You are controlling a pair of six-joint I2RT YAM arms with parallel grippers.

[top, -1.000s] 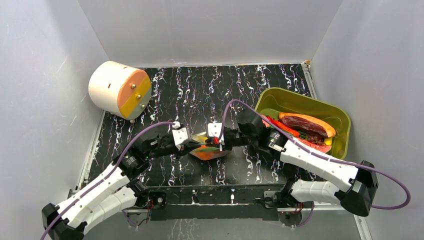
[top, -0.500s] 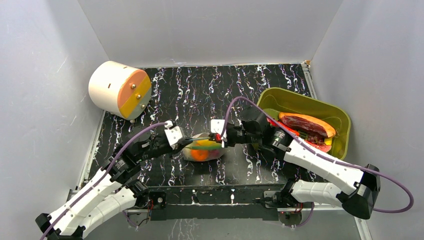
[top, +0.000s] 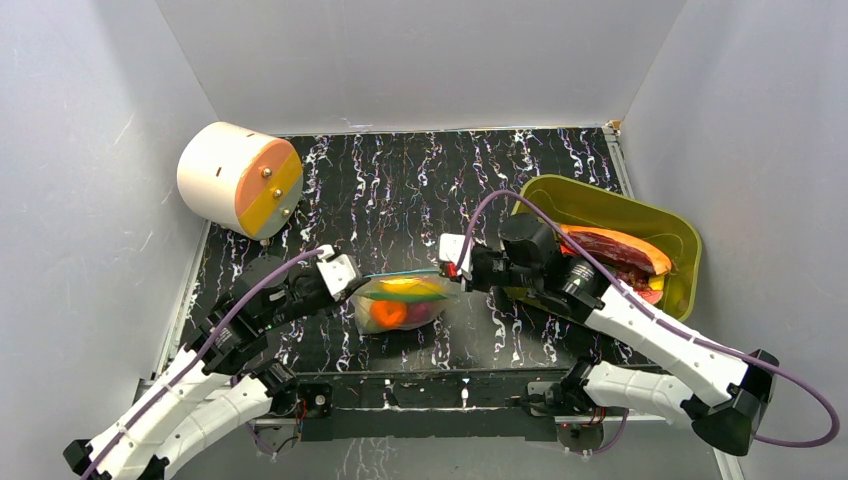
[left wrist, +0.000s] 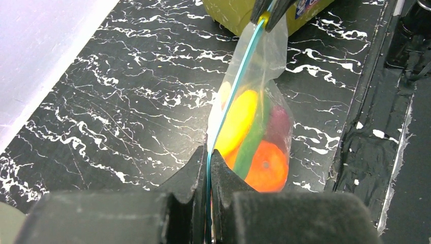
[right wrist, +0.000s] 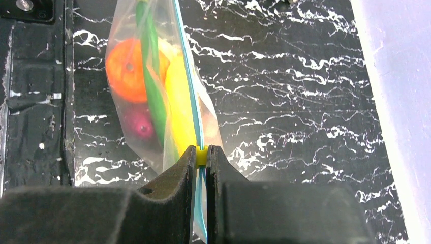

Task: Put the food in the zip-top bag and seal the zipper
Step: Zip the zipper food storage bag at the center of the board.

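Clear zip-top bag (left wrist: 277, 53), teal zipper (left wrist: 241, 76); inside, an orange (left wrist: 264, 170), yellow banana (left wrist: 238, 122), purple sweet potato (left wrist: 278, 129). Black tabletop (top: 400, 180) veined white. Olive-green bin (top: 560, 205) at three o'clock; cream drum (top: 215, 165), orange-yellow face, at ten.

The zip-top bag (top: 402, 300) is hanging between the two grippers, over the near centre of the table (top: 400, 190). The food (top: 395, 305) is lying inside it, below the zipper (left wrist: 239, 76) running along the top edge. The left gripper (left wrist: 209, 157) is pinching the zipper's left end and the right gripper (right wrist: 202, 152) its yellow slider. A bin (top: 600, 200) is standing at the right, with loose food pieces (top: 612, 248) lying in it. A drum (top: 235, 180) is lying on its side at the far left.
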